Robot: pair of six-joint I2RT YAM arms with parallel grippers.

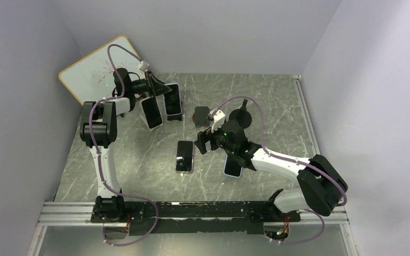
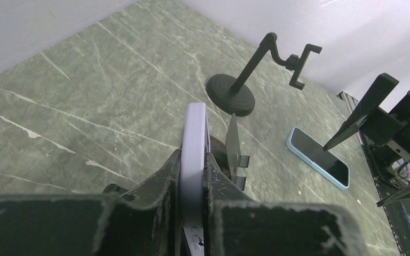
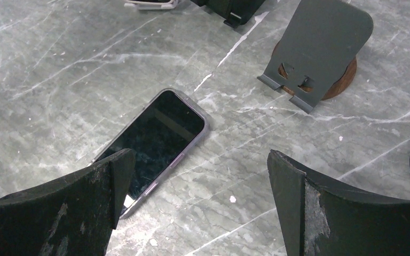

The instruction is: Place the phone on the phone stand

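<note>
Left gripper (image 2: 192, 178) clamps a white-edged phone (image 2: 195, 133) upright at eleven o'clock on the table (image 1: 277, 101); right gripper (image 3: 197, 160) gapes empty above a dark phone (image 3: 160, 133) lying flat. Red scrawl on the whiteboard (image 1: 93, 66) is illegible.

Smooth marble-look table (image 3: 58, 64), glossy glass-fronted phone (image 3: 155, 144), matt grey stand (image 3: 320, 42), scuffed matt black right tool (image 3: 200, 160)

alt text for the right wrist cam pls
The right gripper hangs open over a green marbled table, its two dark fingers filling the bottom corners. A dark-screened phone lies flat, face up, by the lower-left finger. An empty grey stand on a round brown base sits at upper right.
</note>
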